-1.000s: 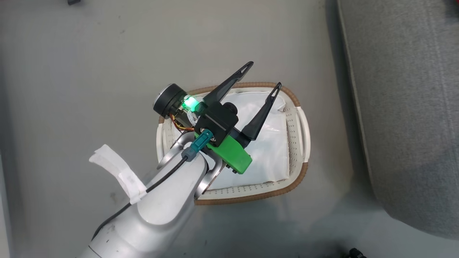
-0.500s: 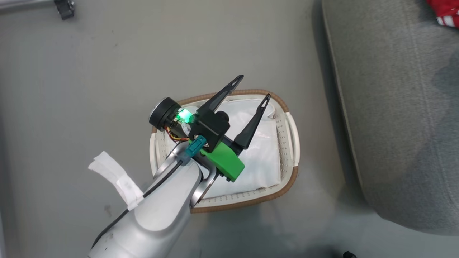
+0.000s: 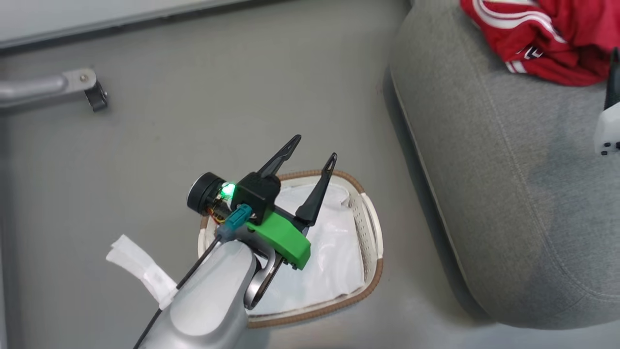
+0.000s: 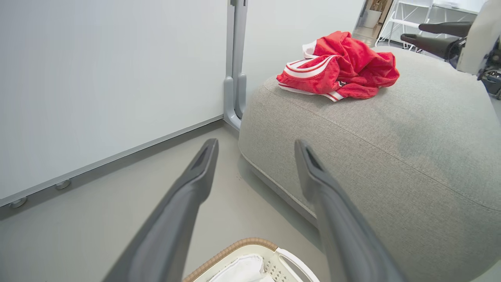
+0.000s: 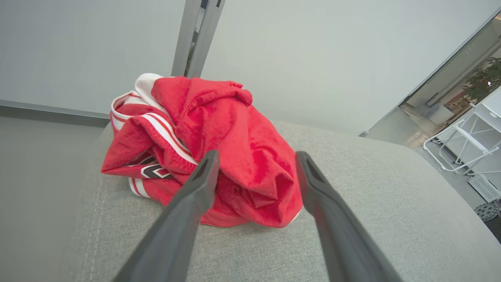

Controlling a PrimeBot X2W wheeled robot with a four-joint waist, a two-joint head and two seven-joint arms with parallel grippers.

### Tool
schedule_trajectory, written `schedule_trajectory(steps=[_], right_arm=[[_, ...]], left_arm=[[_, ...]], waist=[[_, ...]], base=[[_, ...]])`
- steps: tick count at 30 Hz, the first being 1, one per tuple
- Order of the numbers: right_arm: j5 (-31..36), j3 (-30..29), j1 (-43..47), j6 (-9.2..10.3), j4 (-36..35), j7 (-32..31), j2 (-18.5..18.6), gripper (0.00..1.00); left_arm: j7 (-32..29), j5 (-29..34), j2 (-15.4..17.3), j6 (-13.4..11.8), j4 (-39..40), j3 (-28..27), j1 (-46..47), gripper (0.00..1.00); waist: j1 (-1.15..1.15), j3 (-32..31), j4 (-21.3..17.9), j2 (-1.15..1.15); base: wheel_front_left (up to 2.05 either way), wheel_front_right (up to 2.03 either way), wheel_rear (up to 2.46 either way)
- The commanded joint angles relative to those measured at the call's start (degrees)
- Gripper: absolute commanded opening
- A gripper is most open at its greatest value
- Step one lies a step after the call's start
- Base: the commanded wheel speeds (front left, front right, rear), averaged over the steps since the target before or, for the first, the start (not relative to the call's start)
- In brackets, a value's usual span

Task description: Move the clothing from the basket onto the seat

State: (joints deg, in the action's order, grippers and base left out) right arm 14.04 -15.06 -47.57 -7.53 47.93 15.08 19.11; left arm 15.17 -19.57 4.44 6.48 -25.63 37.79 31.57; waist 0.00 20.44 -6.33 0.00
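Observation:
The red clothing (image 3: 547,36) with white stripes lies bunched on the grey seat (image 3: 508,184), toward its far end; it also shows as a heap (image 4: 338,66) in the left wrist view and close up (image 5: 219,145) in the right wrist view. The white basket (image 3: 370,232) with a brown rim stands on the floor beside the seat, holding only a white liner sheet (image 3: 324,271). My left gripper (image 3: 312,148) hovers open above the basket, nothing between its fingers. My right gripper (image 5: 254,156) is open just short of the clothing, above the seat (image 5: 352,219).
A grey metal leg with a dark foot (image 3: 92,92) reaches in over the floor at the left. A white wall panel and its upright post (image 4: 235,78) stand behind the seat. White folding frames (image 5: 465,145) stand far off to the right.
The head camera has tilted up, so the basket sits lower in the picture and the clothing on the seat has come into view. My left gripper stays open over the basket.

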Motion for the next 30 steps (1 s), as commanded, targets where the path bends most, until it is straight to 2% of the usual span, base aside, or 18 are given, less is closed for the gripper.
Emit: schedule_trajectory(steps=[1, 10, 15, 24, 30], right_arm=[[-1.31, 1.07, 0.83, 0.08, -0.22, 0.12, -0.04, 1.0], [-7.94, 8.85, 2.43, 0.08, -3.5, 0.11, -3.32, 1.0], [-11.32, 11.15, 6.53, 0.08, -7.69, 0.1, -6.45, 1.0], [-15.21, 12.9, 17.41, 0.08, -16.72, 0.1, -13.02, 1.0], [-15.63, 12.66, 26.0, 0.08, -23.65, 0.1, -15.75, 1.0]], left_arm=[[-0.04, -0.76, -0.07, 0.05, -0.03, -0.91, -1.61, 1.0], [-0.04, -3.64, -0.41, 0.59, 0.4, -5.38, -6.61, 1.0], [-0.04, -3.91, -0.15, -0.02, 1.28, -10.4, -9.44, 1.0], [-0.05, -1.88, 0.09, -2.02, 3.5, -19.48, -15.86, 1.0], [-0.05, -1.13, -0.48, -2.57, 4.81, -25.55, -22.1, 1.0]], waist=[[0.0, -5.9, -0.47, 0.0], [0.0, -12.38, 1.58, 0.0], [0.0, -14.54, 2.79, 0.0], [0.0, -16.45, 4.72, 0.0], [0.0, -17.77, 5.84, 0.0]], base=[[0.0, 0.0, 0.0], [0.0, 0.0, 0.0], [0.0, 0.0, 0.0], [0.0, 0.0, 0.0], [0.0, 0.0, 0.0]])
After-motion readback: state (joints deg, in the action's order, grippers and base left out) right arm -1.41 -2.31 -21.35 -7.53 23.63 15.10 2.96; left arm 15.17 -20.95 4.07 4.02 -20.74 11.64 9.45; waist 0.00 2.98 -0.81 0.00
